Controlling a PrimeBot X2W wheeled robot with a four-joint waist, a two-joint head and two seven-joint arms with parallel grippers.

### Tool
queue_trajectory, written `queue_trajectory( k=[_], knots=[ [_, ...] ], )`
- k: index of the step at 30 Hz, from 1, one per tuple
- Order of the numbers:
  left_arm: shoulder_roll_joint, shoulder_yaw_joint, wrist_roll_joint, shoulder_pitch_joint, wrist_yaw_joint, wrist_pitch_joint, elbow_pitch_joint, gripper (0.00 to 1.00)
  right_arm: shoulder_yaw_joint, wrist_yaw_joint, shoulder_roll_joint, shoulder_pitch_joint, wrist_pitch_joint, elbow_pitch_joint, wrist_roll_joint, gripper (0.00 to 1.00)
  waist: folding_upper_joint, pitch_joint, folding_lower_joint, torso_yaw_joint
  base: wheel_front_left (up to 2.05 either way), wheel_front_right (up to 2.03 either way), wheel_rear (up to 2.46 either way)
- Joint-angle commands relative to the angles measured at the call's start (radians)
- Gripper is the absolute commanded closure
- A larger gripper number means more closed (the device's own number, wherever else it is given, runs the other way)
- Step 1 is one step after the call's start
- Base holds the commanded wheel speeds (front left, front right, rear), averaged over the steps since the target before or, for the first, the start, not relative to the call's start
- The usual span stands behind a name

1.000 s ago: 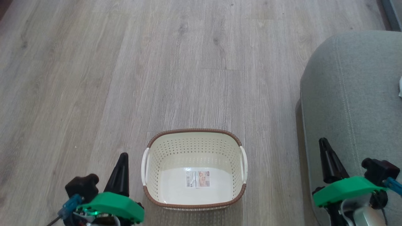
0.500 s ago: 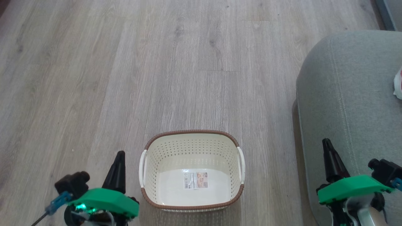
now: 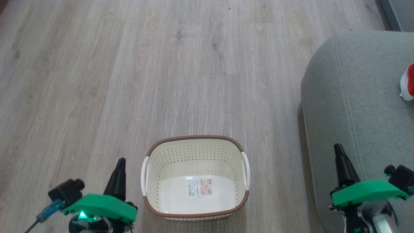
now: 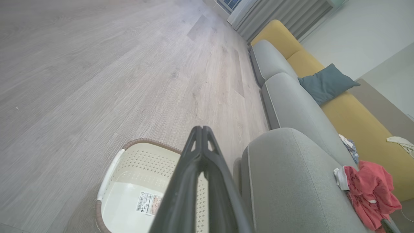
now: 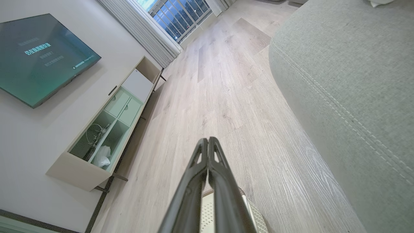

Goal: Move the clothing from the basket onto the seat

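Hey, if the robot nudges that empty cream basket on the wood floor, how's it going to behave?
The basket looks empty but for a label, with perforated plastic walls, so probably light. On the smooth wooden floor it would likely slide rather than tip, being low and wide.

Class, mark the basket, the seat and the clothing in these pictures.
basket point(image 3: 194, 155): head view, on its perforated back wall.
seat point(image 3: 349, 106): head view, on its bare grey-green top.
clothing point(image 4: 372, 186): left wrist view, on the red fabric.

Pale wood floor, basket standing on it, clothing on grey seat
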Motion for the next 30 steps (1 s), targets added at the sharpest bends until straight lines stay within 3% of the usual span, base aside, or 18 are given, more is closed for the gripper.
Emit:
queue_trajectory(
  k=[1,30],
  knots=[
    [0.013,0.029,-0.031,-0.054,-0.011,0.007,-0.027,1.00,-0.005,0.000,-0.003,-0.055,0.009,-0.028,0.028,1.00,0.0000,-0.001,0.0000,-0.002,0.00,0.00,0.00],
    [0.017,0.086,-0.342,-0.078,-0.056,0.085,-0.001,1.00,-0.041,0.000,0.014,-0.069,0.092,-0.025,0.305,1.00,0.0000,-0.015,0.0000,-0.032,0.00,0.00,0.00]
  ],
)
